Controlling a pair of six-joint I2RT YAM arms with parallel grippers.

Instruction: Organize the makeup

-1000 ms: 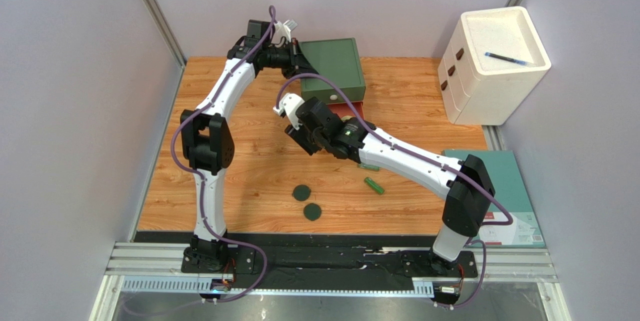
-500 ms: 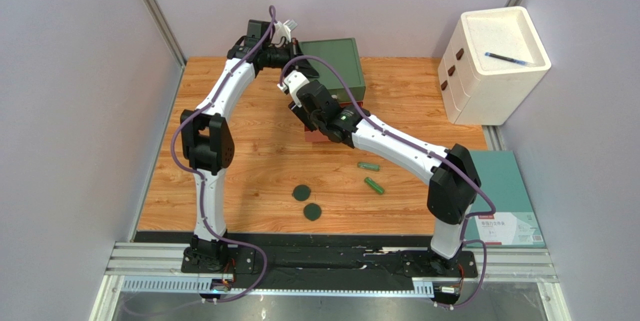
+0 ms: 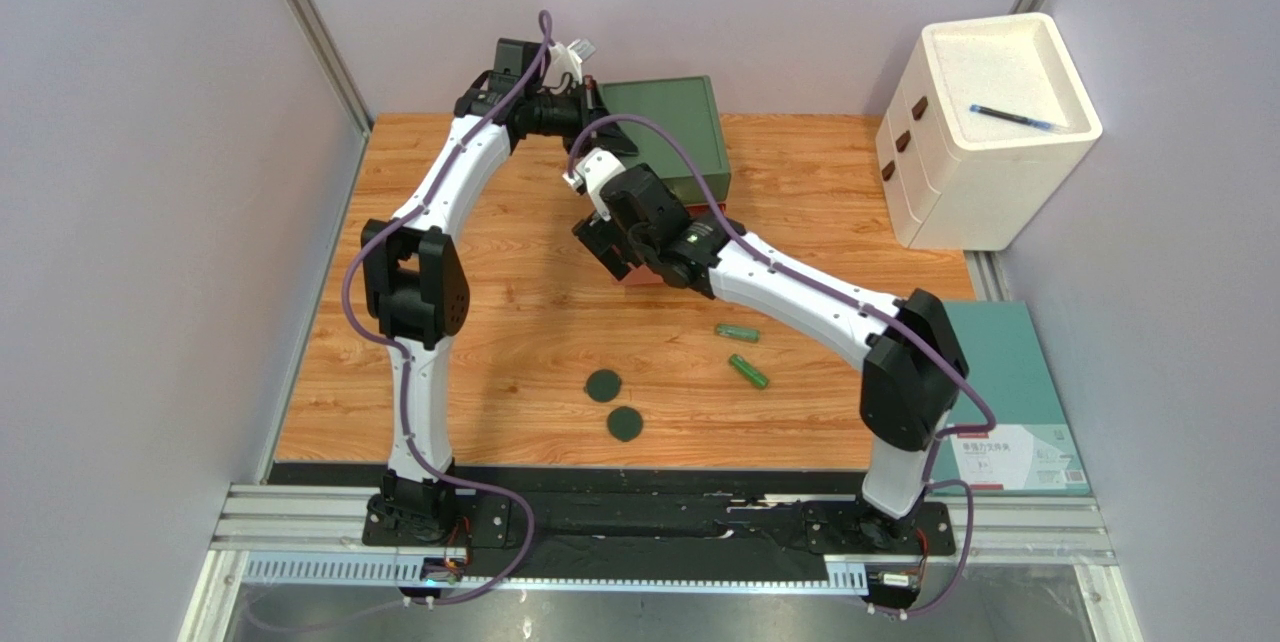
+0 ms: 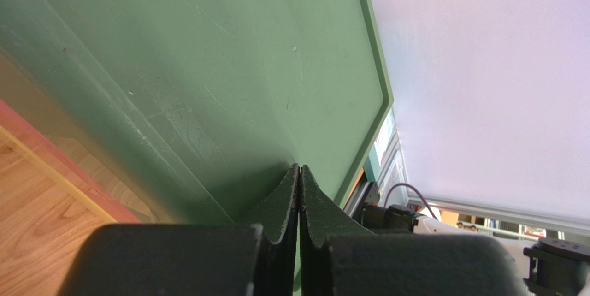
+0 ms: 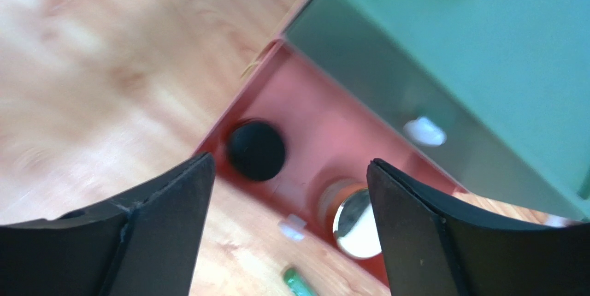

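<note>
My right gripper [image 3: 610, 248] is open and empty, hovering over the open red drawer [image 5: 315, 137] of the green drawer box [image 3: 669, 132]. In the right wrist view a black jar [image 5: 256, 149] and a gold-rimmed round compact [image 5: 356, 216] lie in that drawer between my open fingers [image 5: 289, 164]. Two green tubes [image 3: 736, 332] [image 3: 748, 371] and two dark green discs [image 3: 604, 387] [image 3: 624, 423] lie on the wooden table. My left gripper [image 3: 582, 108] is shut and rests against the box's green top [image 4: 208, 68]. No clear or beige tubes show.
A white drawer unit [image 3: 962, 177] stands at the back right with a blue pen [image 3: 1019, 114] on top. A teal flat box [image 3: 1022, 372] lies off the table's right edge. Grey walls close in on the left and back.
My right gripper reached from mid-table toward the green box, then drew back slightly over the red drawer. The left arm has not moved.
</note>
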